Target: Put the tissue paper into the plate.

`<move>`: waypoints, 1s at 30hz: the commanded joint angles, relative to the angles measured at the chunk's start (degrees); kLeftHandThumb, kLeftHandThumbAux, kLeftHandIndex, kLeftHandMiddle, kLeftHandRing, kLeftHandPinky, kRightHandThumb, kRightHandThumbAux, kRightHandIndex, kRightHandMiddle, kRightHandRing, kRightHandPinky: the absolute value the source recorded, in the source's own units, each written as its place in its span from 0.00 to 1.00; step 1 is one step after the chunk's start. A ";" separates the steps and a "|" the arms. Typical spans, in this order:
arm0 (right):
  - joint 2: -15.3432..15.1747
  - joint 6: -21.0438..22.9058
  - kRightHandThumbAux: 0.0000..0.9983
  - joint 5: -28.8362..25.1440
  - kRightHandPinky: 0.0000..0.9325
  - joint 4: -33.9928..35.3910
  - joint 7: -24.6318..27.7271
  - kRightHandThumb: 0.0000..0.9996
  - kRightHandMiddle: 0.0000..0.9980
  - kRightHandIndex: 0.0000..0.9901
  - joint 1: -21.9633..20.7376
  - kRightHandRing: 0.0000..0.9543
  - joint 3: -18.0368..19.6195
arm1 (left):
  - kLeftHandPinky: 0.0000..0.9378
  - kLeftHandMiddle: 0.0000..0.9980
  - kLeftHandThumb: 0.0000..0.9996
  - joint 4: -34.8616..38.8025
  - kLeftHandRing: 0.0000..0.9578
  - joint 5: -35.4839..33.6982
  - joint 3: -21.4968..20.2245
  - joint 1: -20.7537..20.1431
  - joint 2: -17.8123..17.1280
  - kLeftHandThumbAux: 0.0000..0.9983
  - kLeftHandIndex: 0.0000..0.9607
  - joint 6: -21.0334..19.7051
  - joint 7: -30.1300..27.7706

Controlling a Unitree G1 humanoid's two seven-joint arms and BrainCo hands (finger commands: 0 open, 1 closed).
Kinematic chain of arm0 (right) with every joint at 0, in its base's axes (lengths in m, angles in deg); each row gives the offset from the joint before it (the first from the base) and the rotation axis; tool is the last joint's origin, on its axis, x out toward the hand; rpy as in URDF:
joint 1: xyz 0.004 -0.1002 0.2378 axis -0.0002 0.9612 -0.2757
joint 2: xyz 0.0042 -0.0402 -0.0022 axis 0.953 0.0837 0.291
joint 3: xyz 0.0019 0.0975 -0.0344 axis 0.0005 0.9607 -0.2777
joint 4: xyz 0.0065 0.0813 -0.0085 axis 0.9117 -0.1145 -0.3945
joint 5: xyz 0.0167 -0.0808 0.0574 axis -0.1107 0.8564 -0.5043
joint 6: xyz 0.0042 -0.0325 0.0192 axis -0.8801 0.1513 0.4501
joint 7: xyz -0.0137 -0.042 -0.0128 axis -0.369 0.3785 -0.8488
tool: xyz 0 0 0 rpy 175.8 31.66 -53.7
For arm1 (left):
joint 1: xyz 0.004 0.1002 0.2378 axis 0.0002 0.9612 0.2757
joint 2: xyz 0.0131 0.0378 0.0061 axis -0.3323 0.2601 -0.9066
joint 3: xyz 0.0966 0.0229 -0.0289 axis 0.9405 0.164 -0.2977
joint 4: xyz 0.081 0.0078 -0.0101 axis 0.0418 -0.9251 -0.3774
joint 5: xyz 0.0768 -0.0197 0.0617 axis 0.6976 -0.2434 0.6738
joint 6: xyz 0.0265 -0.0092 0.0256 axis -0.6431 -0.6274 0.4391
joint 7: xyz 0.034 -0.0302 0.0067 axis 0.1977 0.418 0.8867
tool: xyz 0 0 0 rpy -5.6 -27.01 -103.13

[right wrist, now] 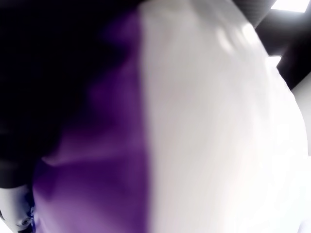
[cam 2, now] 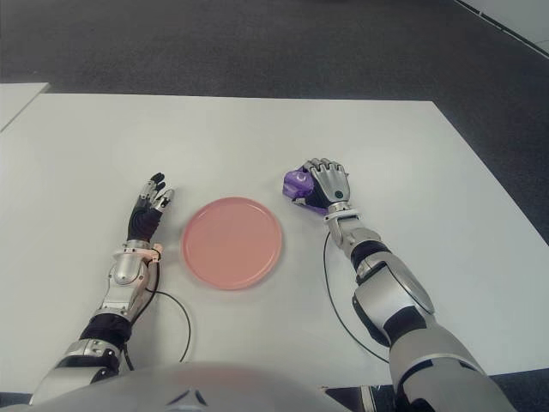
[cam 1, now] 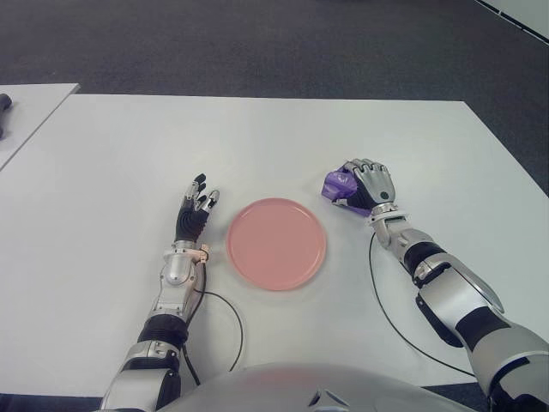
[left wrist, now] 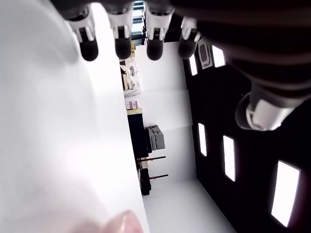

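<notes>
Grasp step, as I read it. My right hand [cam 1: 367, 185] sits right of centre in the left eye view, fingers curled down over the purple tissue paper [cam 1: 336, 185], which shows at the hand's left edge. The packet appears to be on the white worktop [cam 1: 257, 137] under my palm; I cannot tell for sure whether it is lifted at all. Right wrist view is filled with purple against white, so the packet lies close against the palm.

The pink plate [cam 1: 276, 243] lies at centre frame, just below and left of the tissue paper, near but apart from it. Nothing is in it.

My left hand [cam 1: 195, 211] shows just left of the plate, fingers straight and spread, holding nothing. Left wrist view agrees: fingertips [left wrist: 154, 48] extended, nothing between them.

Judgement: grip looks closed on the packet, transfer not yet made. Next move calls for a firm hold, a lift clear of the worktop, a short carry toward lower left over the plate rim, then a release above its middle.
</notes>
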 commanded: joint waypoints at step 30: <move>-0.96 -13.13 0.67 -5.58 0.47 36.00 -2.25 1.00 0.52 0.40 7.90 0.56 15.91 | 0.00 0.00 0.00 -1.59 0.00 0.50 0.20 0.75 0.26 0.45 0.00 -1.75 0.63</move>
